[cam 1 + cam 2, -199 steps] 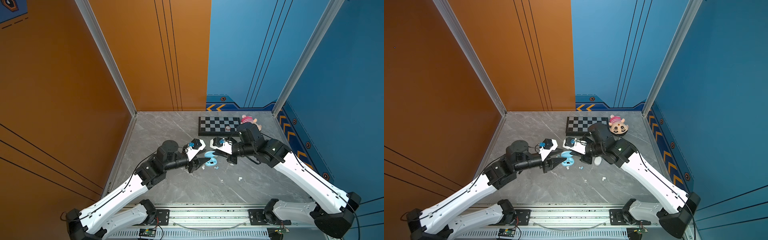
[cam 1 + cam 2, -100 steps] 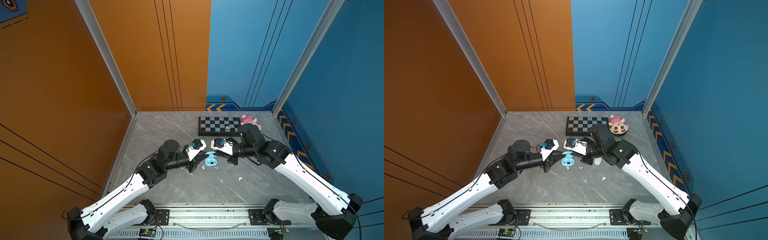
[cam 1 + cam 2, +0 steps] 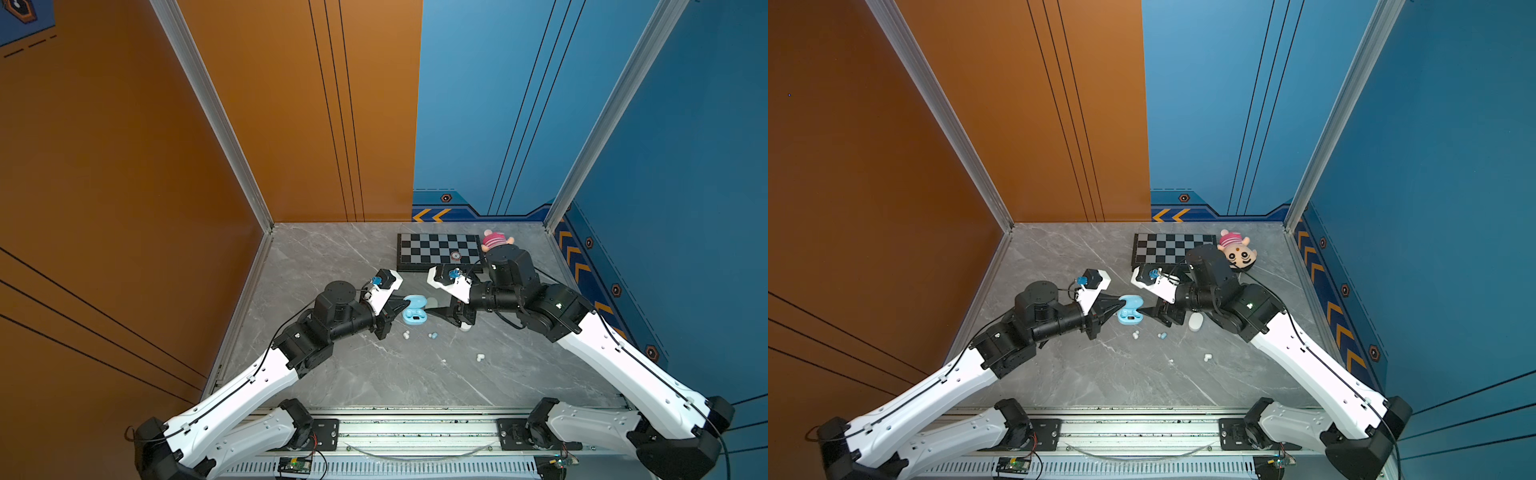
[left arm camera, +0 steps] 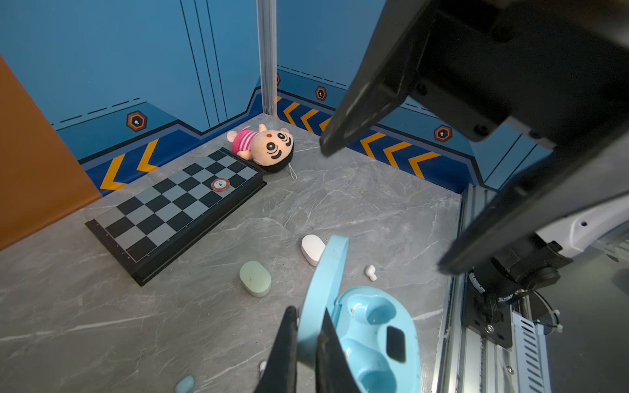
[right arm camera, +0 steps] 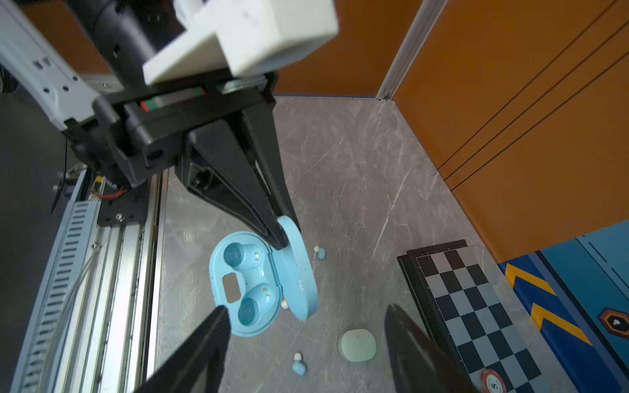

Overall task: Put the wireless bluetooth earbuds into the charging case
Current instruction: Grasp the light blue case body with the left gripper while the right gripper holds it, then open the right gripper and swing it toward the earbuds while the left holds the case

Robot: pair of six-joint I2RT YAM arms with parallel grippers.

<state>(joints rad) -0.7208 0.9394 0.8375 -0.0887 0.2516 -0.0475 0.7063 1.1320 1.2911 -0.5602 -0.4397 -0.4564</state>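
left fingers (image 4: 284,350) clamped shut on the raised lid (image 4: 328,272) of the pale blue charging case (image 5: 258,282), thin edge pinched, case open with both wells bare, its base hangs well clear of the tabletop (image 5: 357,153); right fingers (image 5: 200,354) spread wide, nothing between them, hovering next to the open case; earbuds none seated, all loose on the tabletop: blue earbud (image 5: 299,367) near the case and near a pale green case (image 5: 357,343), second blue earbud (image 5: 320,252) near the lid, white earbud (image 4: 370,272) further out by a white case (image 4: 312,248); chessboard (image 5: 476,306) and plush doll (image 4: 269,146) at the back, not involved; handling guess: buds tiny, very light, hard glossy rounded plastic, so slippery and prone to squirt or roll out of a pinch, take one across its fattest part with fingertips only, low to the tabletop, gentle squeeze; blue pair looks like the match for this case; bud likely has to go in tip-down, so the grip should leave its underside free; case light too, would skid if not held, lid hinge the weak spot, no levering on it
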